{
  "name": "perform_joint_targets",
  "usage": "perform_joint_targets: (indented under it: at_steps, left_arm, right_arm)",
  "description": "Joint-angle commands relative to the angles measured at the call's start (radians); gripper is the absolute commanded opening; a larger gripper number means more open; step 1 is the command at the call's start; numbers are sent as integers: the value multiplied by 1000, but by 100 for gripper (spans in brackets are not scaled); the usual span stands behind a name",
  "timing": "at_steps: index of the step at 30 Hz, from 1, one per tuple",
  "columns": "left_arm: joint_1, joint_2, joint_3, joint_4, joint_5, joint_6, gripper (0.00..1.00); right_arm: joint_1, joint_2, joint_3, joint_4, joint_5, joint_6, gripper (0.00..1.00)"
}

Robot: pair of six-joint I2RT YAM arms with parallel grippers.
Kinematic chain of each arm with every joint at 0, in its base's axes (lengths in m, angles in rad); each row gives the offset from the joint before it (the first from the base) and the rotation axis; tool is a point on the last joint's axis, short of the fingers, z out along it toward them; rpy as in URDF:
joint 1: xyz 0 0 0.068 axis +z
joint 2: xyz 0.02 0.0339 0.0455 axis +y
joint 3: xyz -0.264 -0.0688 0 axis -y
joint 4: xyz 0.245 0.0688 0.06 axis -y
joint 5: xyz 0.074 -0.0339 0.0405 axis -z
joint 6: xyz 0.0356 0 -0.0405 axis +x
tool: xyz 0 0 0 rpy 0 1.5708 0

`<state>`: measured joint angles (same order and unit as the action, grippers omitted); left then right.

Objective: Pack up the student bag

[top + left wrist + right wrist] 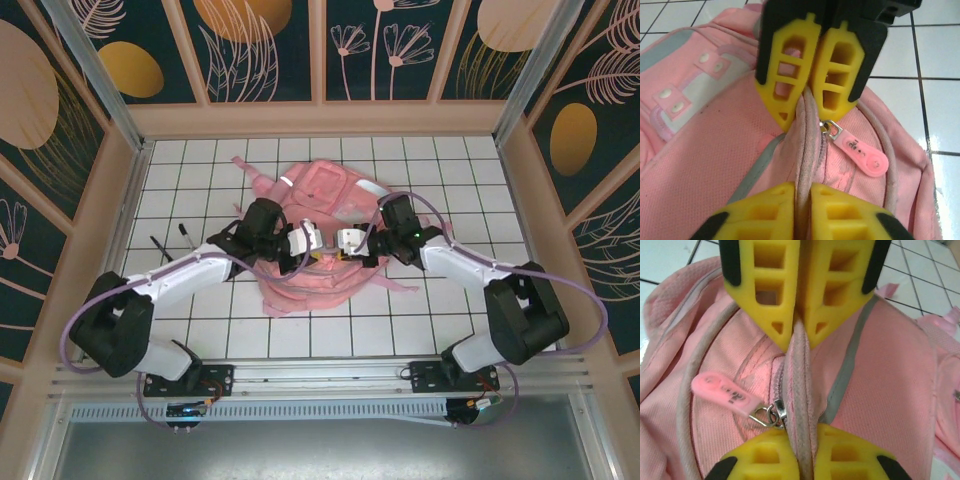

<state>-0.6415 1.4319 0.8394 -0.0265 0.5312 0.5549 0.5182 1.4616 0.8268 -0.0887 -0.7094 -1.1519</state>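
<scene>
Left tool (802, 192), right tool (801, 440) pinch student bag (330, 185); overhead adds two pens (160, 246).

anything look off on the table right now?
Nothing damaged or spilled. The student bag lies crumpled, straps splayed. Left gripper and right gripper both pinch the same fabric ridge beside the zip pull. Two dark pen-like items lie loose on the tiles left of the bag.

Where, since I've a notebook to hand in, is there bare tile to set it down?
Bare table tile: far right, between the student bag and the right wall; the far row behind the bag; the near rows between the arms. Crowded: mid-table, where left gripper and right gripper pinch the bag, and left, by two dark slender things.
</scene>
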Motion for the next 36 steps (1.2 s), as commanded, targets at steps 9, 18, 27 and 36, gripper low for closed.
perform_joint_targets:
  at_steps: [9,18,27,36]
  left_arm:
    - [-26,-198,-190,117,-76,-892,43]
    - [-64,-71,-21,-11,-125,-956,41]
    - [-103,-42,39,-131,-208,-984,41]
    - [-177,58,150,-277,-483,-957,45]
  right_arm:
    - [23,84,101,-27,-150,187,0]
    - [23,121,160,3,-148,360,0]
    - [23,179,200,20,-152,501,0]
    - [54,184,224,26,-72,582,0]
